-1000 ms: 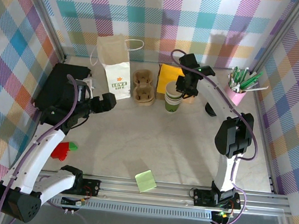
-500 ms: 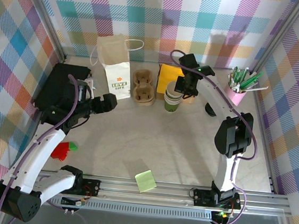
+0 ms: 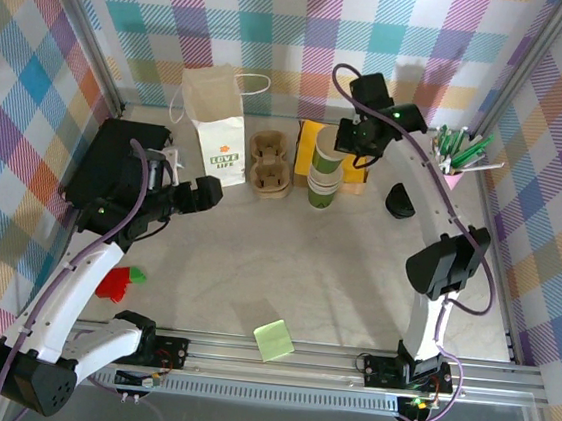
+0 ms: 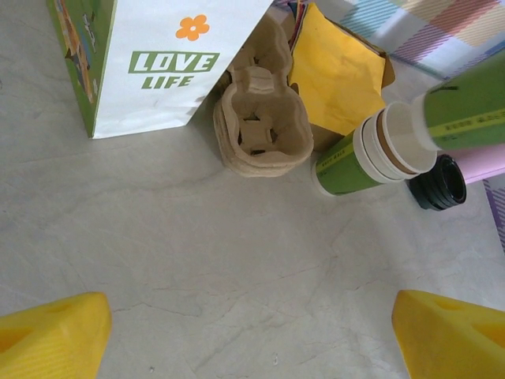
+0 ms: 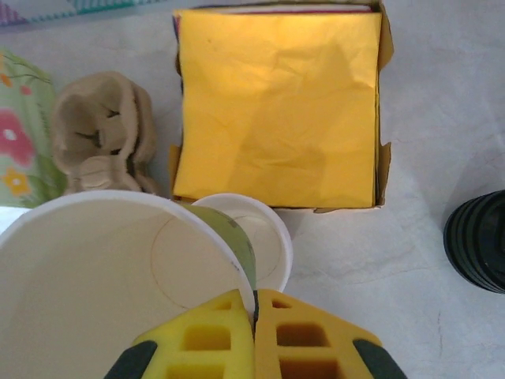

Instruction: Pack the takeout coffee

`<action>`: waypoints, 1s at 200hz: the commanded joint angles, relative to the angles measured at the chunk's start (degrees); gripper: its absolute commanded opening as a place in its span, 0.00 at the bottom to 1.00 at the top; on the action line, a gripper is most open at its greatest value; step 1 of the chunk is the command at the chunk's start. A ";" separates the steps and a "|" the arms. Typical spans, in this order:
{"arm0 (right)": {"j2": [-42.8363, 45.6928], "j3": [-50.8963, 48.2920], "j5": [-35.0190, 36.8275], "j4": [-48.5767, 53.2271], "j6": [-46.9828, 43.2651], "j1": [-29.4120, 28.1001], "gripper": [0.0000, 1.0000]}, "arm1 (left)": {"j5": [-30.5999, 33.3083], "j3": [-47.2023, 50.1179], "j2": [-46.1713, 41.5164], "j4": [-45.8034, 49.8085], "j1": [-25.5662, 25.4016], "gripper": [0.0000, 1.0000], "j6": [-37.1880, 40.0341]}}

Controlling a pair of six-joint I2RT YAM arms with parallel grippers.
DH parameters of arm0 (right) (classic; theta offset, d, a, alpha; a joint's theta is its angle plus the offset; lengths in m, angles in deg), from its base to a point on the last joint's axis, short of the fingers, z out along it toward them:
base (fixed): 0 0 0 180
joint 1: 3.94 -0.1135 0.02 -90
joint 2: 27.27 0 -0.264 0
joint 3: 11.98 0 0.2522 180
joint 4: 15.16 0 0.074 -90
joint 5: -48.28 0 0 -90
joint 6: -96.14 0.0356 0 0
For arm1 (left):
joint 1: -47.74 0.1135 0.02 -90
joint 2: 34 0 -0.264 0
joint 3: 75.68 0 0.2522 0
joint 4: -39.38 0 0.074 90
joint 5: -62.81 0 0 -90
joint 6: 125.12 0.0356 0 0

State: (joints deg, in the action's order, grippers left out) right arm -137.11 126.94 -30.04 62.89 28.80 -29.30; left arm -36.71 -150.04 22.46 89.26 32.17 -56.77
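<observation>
My right gripper [image 5: 255,316] is shut on the rim of a takeout coffee cup [image 5: 102,292], one finger inside and one outside. The cup is empty, white inside and green outside, and hangs tilted [image 3: 328,147] just above the stack of like cups [image 3: 320,184] it came from. Several black lids sit nested on the table to the right of the stack. My left gripper [image 3: 208,191] hovers open over bare table, left of the stack, its yellow fingertips [image 4: 55,332] wide apart with nothing between them.
A white "LOVE LIFE" paper bag [image 3: 215,123] stands at the back left, a brown pulp carrier [image 3: 269,161] beside it. A box of yellow napkins [image 5: 276,110] sits behind the stack. A pink cup of pens [image 3: 452,166] is at the far right. A green pad [image 3: 273,339] lies near the front.
The right gripper closed on the top cup's rim and lifted it up and back off the stack, tilting it. The left arm hardly moved.
</observation>
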 commanded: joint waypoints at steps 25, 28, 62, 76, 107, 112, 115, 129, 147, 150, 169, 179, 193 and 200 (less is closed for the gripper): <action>9.22 2.63 -3.34 5.73 -3.65 -1.13 0.00 | 1.53 -2.88 -0.43 1.63 -0.34 0.91 -0.02; 9.60 2.55 -3.60 5.90 -3.69 -1.22 0.00 | 1.54 -2.86 -0.48 1.67 -0.34 0.91 -0.03; 14.68 -1.12 -6.23 7.54 -5.17 -2.80 0.00 | 0.82 -1.75 -1.70 1.41 -0.34 0.92 0.03; 16.99 -3.88 -5.99 7.61 -5.17 -3.99 0.00 | 0.97 -0.99 -2.17 1.24 -0.40 0.91 -0.37; 21.49 -12.63 -2.72 4.07 -6.06 -8.29 0.02 | 0.12 1.77 -3.06 -0.87 -0.78 0.91 -2.30; 21.99 -14.11 -1.75 3.54 -6.04 -9.25 0.02 | 0.03 2.25 -3.32 -1.43 -0.99 0.91 -2.56; 22.37 -15.03 -1.27 3.11 -6.11 -9.79 0.02 | 0.03 2.58 -3.44 -1.75 -1.10 0.90 -2.76; 24.07 -19.86 0.01 0.31 -5.96 -11.91 0.04 | 0.01 3.60 -3.89 -2.90 -1.60 0.90 -3.47; 26.17 -26.99 0.36 -4.20 -5.44 -13.79 0.05 | 0.20 4.19 -4.32 -3.17 -2.13 0.90 -3.59; 26.37 -27.99 0.42 -4.83 -5.13 -14.02 0.05 | 0.28 4.28 -4.47 -3.16 -2.24 0.90 -3.61; 27.41 -34.67 1.01 -9.42 -3.88 -15.42 0.05 | 0.87 5.08 -5.16 -3.08 -2.36 0.90 -3.84; 27.79 -38.50 1.24 -12.42 -3.16 -16.01 0.05 | 1.33 5.44 -5.60 -2.94 -2.36 0.90 -3.79; 28.03 -43.45 1.44 -16.38 -2.24 -16.84 0.05 | 1.87 6.07 -6.28 -3.06 -2.38 0.90 -3.79; 28.10 -45.82 1.63 -18.24 -1.79 -17.16 0.05 | 1.98 6.31 -6.53 -3.15 -2.44 0.90 -3.77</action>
State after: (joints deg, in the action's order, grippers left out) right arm -110.71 87.01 -30.02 53.95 24.75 -45.32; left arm -35.70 -144.84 17.68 87.29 30.44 -59.83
